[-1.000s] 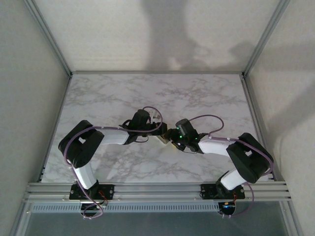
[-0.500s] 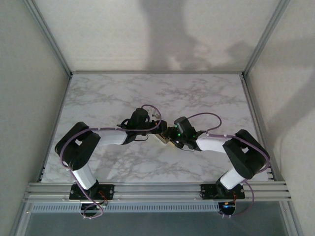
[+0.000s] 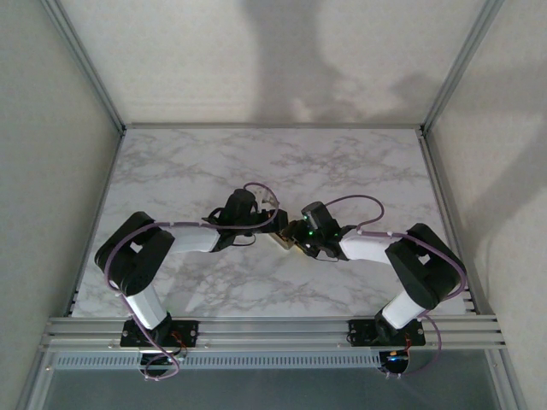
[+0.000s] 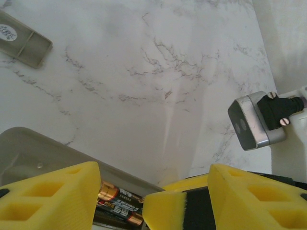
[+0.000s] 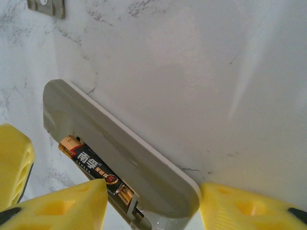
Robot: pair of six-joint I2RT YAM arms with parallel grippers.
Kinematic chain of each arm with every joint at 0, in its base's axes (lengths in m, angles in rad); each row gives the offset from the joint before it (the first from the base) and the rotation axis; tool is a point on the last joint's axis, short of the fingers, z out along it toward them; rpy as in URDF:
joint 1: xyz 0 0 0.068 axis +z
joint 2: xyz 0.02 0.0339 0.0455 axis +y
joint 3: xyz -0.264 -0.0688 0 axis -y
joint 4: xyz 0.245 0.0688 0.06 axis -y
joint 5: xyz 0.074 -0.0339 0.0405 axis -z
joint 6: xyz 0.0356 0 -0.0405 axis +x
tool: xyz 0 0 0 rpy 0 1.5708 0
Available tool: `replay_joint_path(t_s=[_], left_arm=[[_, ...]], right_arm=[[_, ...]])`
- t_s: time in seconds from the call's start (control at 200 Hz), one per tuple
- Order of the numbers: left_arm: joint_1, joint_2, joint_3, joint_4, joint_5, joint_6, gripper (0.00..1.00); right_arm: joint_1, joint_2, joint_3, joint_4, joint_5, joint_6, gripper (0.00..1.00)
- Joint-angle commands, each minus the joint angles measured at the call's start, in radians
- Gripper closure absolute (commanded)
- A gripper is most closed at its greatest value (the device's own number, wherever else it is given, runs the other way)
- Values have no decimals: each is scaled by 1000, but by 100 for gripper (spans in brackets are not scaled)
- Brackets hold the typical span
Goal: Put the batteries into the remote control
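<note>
Remote (image 5: 120, 143) sits mid-table (image 4: 182, 57), centre of top view, both arms meeting over it. It looks back side up. Compartment is open, lower centre of R wrist view. Batteries (image 4: 120, 203) are inside it: two cells side by side at bottom centre of L wrist view, copper tips pointing opposite ways. Battery cover (image 4: 21, 40) lies well apart, upper left of that frame.

L tool (image 4: 153, 189): fingers apart w/ remote between them; can't tell if they actually pinch it. R tool (image 5: 152, 191): fingers apart too, straddling the remote's end at bottom of frame. One finger (image 5: 62, 206) overlaps the cell's spring end. Clamped or just touching, can't tell.

Step in hand, prob.: seating the cells flat. To do it well, L tool braces the remote so it can't slide or tip. R finger pushes the cell toward the spring first, then down, slowly, no sideways load. Check both cells sit level w/ the compartment rim, tips on contacts, before going for the cover. Risks: a cell pops out if pressure comes off fast, or the tools bump, being so close.
</note>
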Motion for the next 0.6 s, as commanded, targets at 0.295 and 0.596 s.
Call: replay_joint_path(t_s=[0.295, 0.596], left_arm=[[17, -20, -21, 29, -3, -16, 40], [19, -26, -24, 27, -3, -16, 40]], right_arm=[[-6, 83, 28, -44, 26, 3, 48], [-6, 102, 35, -94, 31, 6, 51]])
